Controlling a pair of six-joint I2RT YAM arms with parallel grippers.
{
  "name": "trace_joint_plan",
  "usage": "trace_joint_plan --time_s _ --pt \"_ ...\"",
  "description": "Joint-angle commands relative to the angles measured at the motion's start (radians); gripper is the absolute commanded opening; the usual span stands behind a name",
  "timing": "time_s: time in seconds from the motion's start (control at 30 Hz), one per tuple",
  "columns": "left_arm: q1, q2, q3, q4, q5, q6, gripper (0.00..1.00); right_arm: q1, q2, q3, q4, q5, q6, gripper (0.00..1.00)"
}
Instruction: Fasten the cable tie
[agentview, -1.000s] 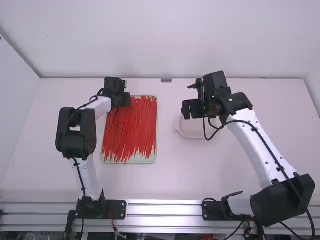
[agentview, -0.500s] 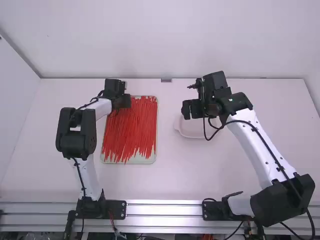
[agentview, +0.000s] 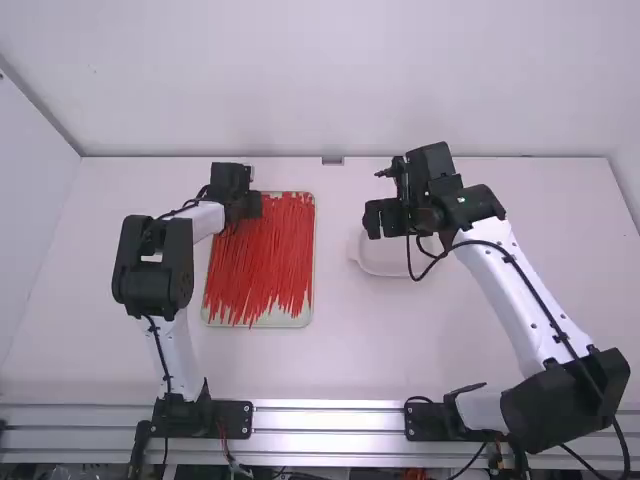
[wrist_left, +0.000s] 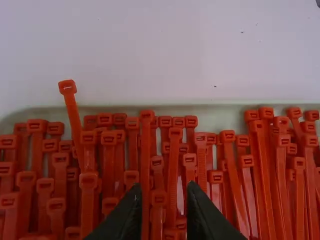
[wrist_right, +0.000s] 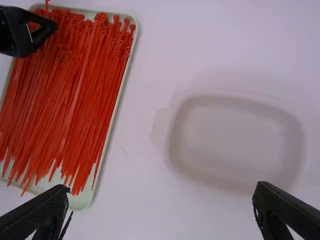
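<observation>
Cable ties (agentview: 262, 258): a thick red heap, and it lies right in the tray, filling it end to end. The square heads are bunched at the tray's end away from the arm bases, and the thin tails fan out at the tray's other end.
Tray (agentview: 306, 321): pale and rectangular with rounded corners, its long sides running away from the arm bases.
Stray tie (wrist_left: 73, 112): here's one out of line. It leans off the bundle and its head pokes past the tray's head-end rim, over the bare table.
Left gripper (wrist_left: 163, 187): down at the tray's head end, close to the corner farthest from the dish. The two black fingers stand a little apart and low over the pile, with a few tie heads showing in the gap. Nothing is clamped.
Right gripper (wrist_right: 160, 197): off the tray altogether, up in the air on the tray's dish side. Its fingers are spread wide and carry nothing.
Dish (wrist_right: 235, 140): white, shallow and rounded, with a small tab on the rim facing the tray. It sits just beside the tray's long side without touching it, underneath the right gripper.
Table (agentview: 450, 330): white, carrying the tray and the dish alongside it.
Task status: no tie has been lifted out of the tray, and none in the heap is visibly looped.
</observation>
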Motion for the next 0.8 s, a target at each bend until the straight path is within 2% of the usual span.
trace_joint_plan --time_s 0.0,0.3,0.77 --pt "-0.009 0.009 -0.008 -0.001 -0.007 0.005 0.24 0.003 0.010 0.029 -0.002 0.000 0.002 0.98" --pt "-0.003 0.009 -0.008 -0.022 -0.007 -0.003 0.21 0.003 0.010 0.029 -0.003 0.000 0.002 0.98" --pt "-0.003 0.009 -0.008 -0.016 -0.030 -0.003 0.27 0.003 0.010 0.029 0.000 0.000 -0.002 0.98"
